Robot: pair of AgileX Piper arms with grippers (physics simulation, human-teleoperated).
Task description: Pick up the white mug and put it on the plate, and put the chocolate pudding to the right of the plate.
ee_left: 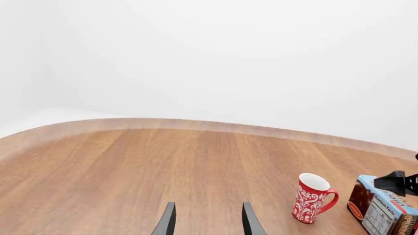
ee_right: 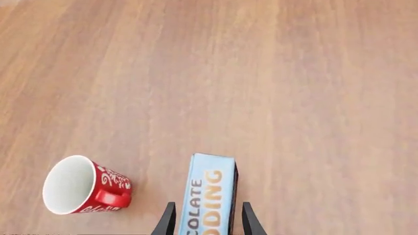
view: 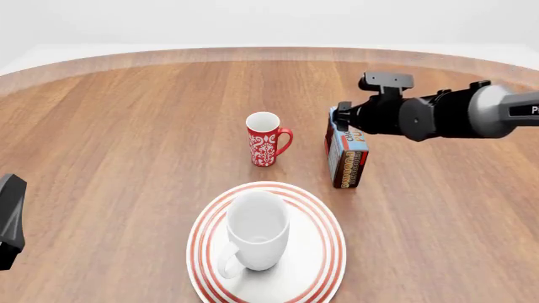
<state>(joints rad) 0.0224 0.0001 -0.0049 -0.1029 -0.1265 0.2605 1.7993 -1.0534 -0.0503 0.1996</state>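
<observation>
Two mugs, one plate and one carton are sitting on the wooden table (view: pixel 126 126), with two arms reaching in.

Nearest the camera in the front view, the plate (view: pixel 324 246) is lying flat, and the white mug (view: pixel 257 230) is standing upright on it, handle turned toward the near edge. At the left border of that view only a dark part of the left arm is showing. In the left wrist view the left gripper (ee_left: pixel 207 220) is hanging over bare wood with its two fingers parted and nothing between them.

Farther back, the red mug (view: pixel 265 140) is standing upright just beyond the plate, handle pointing right. To its right, the chocolate pudding (view: pixel 345 158) is standing upright on the table, behind and to the right of the plate and apart from it.

The right gripper (ee_right: pixel 207 218) is reaching in from the right at the carton's top. In the right wrist view its fingers are sitting one on each side of the carton's light blue face, with the carton between the jaws; whether the pads are pressing on it or only flanking it, I cannot tell.
</observation>
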